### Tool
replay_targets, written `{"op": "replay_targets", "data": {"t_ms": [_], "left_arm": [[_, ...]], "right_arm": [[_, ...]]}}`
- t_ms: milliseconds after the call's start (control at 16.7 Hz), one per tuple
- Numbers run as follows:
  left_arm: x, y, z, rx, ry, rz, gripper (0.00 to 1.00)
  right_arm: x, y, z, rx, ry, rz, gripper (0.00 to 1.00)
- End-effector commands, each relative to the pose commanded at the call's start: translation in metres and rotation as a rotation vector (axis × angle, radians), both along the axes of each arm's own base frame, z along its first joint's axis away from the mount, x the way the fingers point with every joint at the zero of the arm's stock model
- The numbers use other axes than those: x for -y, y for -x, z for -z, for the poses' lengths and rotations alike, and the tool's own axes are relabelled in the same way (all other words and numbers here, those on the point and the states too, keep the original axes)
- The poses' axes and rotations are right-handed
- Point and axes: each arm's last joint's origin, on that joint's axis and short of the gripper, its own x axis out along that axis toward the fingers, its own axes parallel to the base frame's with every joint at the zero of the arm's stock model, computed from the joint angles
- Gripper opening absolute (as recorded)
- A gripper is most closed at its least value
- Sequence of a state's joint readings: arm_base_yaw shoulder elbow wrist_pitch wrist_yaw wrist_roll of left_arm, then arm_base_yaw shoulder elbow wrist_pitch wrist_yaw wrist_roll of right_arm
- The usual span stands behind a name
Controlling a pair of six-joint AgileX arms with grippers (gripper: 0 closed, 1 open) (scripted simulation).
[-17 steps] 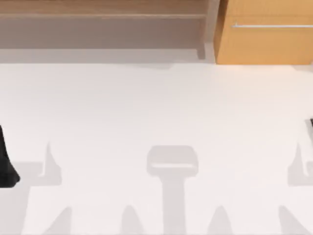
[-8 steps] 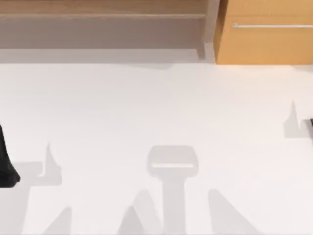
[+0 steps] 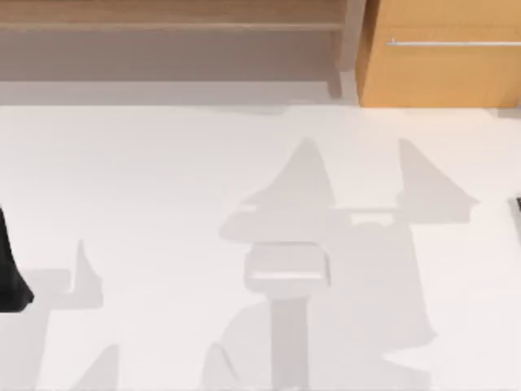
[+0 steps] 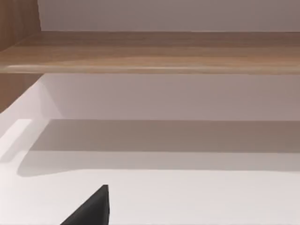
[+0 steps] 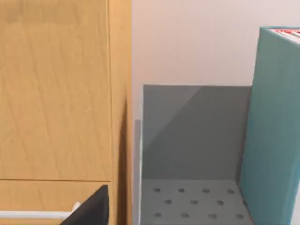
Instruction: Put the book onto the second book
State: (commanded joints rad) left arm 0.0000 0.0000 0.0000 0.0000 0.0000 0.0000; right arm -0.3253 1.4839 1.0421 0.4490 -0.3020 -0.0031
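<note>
While left arm (image 3: 10, 273) stays parked, shadows have grown.

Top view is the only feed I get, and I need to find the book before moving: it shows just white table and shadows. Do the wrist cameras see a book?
Observer: Yes. The right wrist view shows a teal book standing upright.
Operator: What is it standing in?
Observer: A grey rack with a perforated floor. The book is at one side of it.
Operator: Where is that rack?
Observer: Right beside the light wooden cabinet, and the right gripper faces both. The left arm is parked at the table's left edge.
</note>
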Motion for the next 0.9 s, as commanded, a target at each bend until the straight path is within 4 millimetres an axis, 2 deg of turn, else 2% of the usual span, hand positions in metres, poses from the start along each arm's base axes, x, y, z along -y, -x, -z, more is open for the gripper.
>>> {"op": "replay_targets", "data": {"t_ms": [180, 360, 540, 900], "left_arm": [[0.0, 0.0, 0.0, 0.0, 0.0, 0.0, 1.0], [0.0, 0.0, 0.0, 0.0, 0.0, 0.0, 1.0], [0.0, 0.0, 0.0, 0.0, 0.0, 0.0, 1.0], [0.0, 0.0, 0.0, 0.0, 0.0, 0.0, 1.0]], "right_arm": [[0.039, -0.054, 0.027, -0.016, -0.005, -0.001, 1.0], [0.069, -0.086, 0.051, -0.013, -0.003, -0.002, 1.0], [0.083, -0.098, 0.063, -0.007, -0.001, -0.002, 1.0], [0.081, -0.1, 0.064, -0.01, -0.002, -0.004, 1.0]]}}
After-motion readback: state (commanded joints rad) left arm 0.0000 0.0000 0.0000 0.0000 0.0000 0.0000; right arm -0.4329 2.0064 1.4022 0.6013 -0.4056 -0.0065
